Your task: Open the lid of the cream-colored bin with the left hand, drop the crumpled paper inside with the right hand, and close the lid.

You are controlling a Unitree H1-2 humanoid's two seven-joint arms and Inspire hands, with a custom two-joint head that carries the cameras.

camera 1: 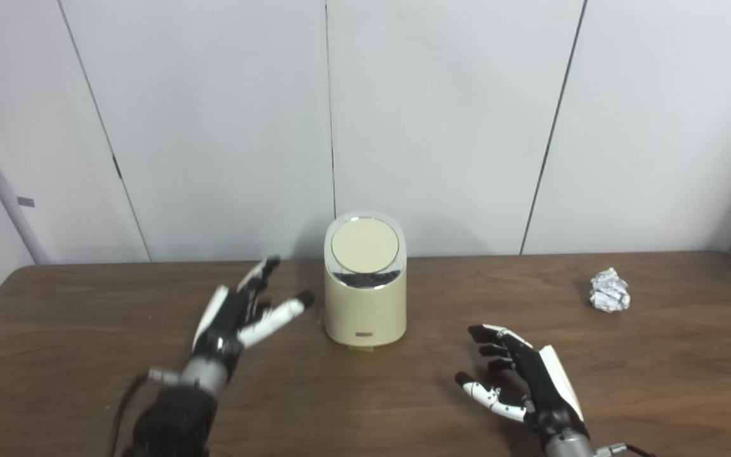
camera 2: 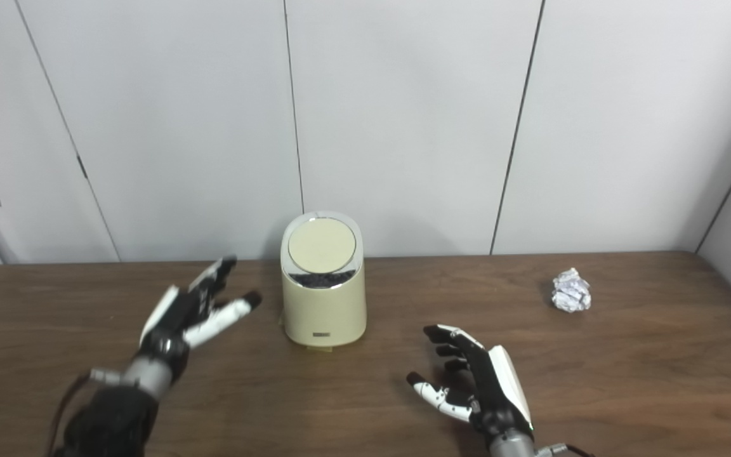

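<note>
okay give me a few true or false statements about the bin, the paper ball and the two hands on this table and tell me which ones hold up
1. The cream-colored bin has its lid shut. True.
2. The crumpled paper is held in the right hand. False: it lies on the table, apart from that hand, which is open and holds nothing.
3. The left hand is open, beside the bin on its left. True.
4. The paper lies left of the bin. False: it lies to the bin's right, near the table's far edge.
5. The left hand grips the lid. False: it is not touching it.
</note>
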